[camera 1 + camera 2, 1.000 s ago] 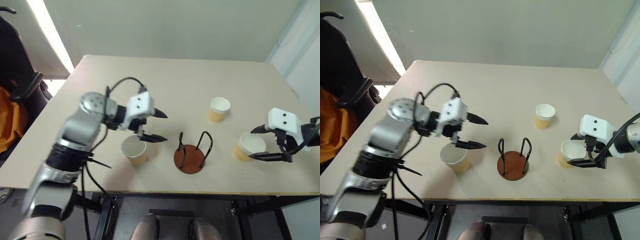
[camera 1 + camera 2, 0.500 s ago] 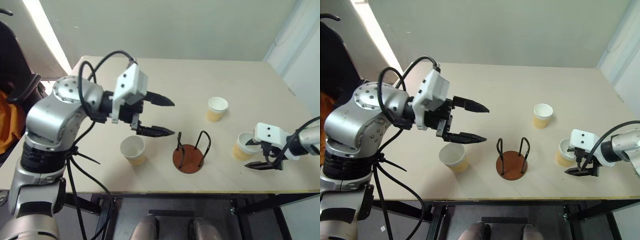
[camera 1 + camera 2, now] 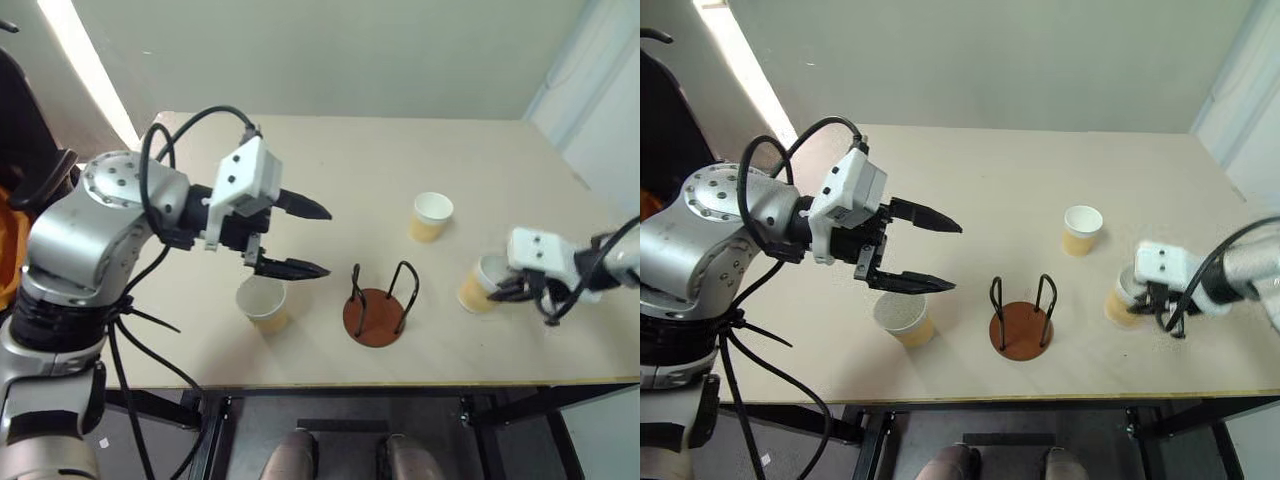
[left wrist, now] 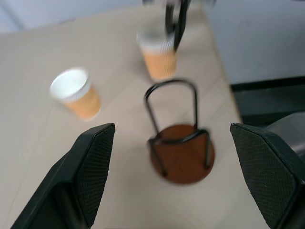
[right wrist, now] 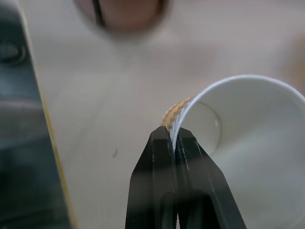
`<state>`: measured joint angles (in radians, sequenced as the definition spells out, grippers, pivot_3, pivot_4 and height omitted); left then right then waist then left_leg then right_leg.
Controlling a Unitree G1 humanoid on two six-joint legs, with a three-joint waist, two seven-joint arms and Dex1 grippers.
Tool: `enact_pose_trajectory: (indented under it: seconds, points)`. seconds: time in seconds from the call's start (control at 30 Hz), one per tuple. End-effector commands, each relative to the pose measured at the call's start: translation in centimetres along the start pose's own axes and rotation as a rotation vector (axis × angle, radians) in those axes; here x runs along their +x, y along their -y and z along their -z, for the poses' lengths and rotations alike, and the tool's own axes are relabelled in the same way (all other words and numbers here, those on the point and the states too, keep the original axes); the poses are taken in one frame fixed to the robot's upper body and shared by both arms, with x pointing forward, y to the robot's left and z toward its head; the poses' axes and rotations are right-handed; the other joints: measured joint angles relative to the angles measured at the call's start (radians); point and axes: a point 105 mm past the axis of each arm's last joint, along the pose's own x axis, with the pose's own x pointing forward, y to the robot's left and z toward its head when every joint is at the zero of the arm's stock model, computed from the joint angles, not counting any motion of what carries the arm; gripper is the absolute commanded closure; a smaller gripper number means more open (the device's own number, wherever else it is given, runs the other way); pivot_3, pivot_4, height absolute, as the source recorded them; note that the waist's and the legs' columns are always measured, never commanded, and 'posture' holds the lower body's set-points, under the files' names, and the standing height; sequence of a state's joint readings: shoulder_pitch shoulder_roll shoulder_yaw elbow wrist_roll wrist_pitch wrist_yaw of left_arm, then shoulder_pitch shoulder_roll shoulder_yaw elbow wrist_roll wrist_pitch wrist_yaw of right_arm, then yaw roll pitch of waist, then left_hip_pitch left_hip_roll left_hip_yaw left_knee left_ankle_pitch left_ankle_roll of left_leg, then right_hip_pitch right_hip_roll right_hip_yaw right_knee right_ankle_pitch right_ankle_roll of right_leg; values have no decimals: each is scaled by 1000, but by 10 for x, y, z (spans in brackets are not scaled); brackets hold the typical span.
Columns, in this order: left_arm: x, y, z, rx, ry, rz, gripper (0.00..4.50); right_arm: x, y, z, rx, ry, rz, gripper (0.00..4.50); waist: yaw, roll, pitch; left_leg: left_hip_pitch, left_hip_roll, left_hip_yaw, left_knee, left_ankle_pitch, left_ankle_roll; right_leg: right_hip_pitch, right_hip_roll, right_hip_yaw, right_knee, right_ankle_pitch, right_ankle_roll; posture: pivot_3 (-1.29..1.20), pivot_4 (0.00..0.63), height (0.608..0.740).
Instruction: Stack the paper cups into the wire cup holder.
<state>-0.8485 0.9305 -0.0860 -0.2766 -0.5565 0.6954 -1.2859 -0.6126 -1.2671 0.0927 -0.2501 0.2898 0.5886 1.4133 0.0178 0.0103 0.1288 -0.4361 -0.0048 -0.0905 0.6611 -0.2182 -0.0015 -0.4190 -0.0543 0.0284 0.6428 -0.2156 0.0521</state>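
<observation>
Three tan paper cups are on the table. One cup (image 3: 262, 302) stands at front left, just below my left gripper (image 3: 322, 241), which hovers open and holds nothing. Another cup (image 3: 431, 216) stands farther back, right of centre. My right gripper (image 3: 503, 289) is shut on the rim of the third cup (image 3: 476, 287) at the right, one finger inside the wall and one outside (image 5: 174, 136); this cup (image 5: 238, 129) leans a little. The wire cup holder (image 3: 377, 305) stands between the left and right cups, with nothing in it (image 4: 181, 145).
The table's front edge (image 3: 400, 383) runs close below the holder and the cups. A pale wall lies behind the table. A dark chair with something orange (image 3: 10, 250) stands off the table's left side.
My right gripper has closed from open around the right cup to a pinch on its rim, and it has moved down slightly. The left gripper stays open.
</observation>
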Motion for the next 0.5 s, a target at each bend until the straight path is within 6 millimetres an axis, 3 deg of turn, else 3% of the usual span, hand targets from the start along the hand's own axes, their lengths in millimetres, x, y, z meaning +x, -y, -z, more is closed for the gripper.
enact_pose_trajectory:
  seconds: [0.03, 0.13, 0.23, 0.4, 0.5]
  points:
    - [-10, -1, -2, 32, -4, -29, 326, -44, 6, -61, -180, 177, 21, 4490, -2, 0, 0, 0, 0, 0, 0, 0, 0, 0, 1, 0, 0, -1, -1, 0, 150, 740]
    - [-11, -1, 0, 29, -4, -29, 326, -58, 4, -105, -312, 326, -35, 4490, -5, -1, 0, 1, 1, -1, -3, 1, -1, -1, 2, 0, 0, -2, -3, 0, 150, 740]
    - [-9, 0, 2, 28, -6, -28, 326, -49, -8, -127, -402, 383, -151, 4490, -6, -1, -1, 1, 2, -3, -4, 2, -2, -1, 3, -1, 0, -4, -6, 0, 150, 740]
    - [-7, 1, 4, 28, -13, -29, 326, -9, -22, -111, -479, 263, -295, 4490, -2, -1, -1, 0, 2, -5, -5, 5, -8, -1, 3, -2, 1, -5, -8, 0, 150, 740]
    - [-7, 3, 4, 28, -14, -31, 326, 1, -22, -109, -502, 245, -315, 4490, -4, -1, 0, 0, 2, -4, -5, 5, -8, -2, 2, -2, 1, -5, -8, 0, 150, 740]
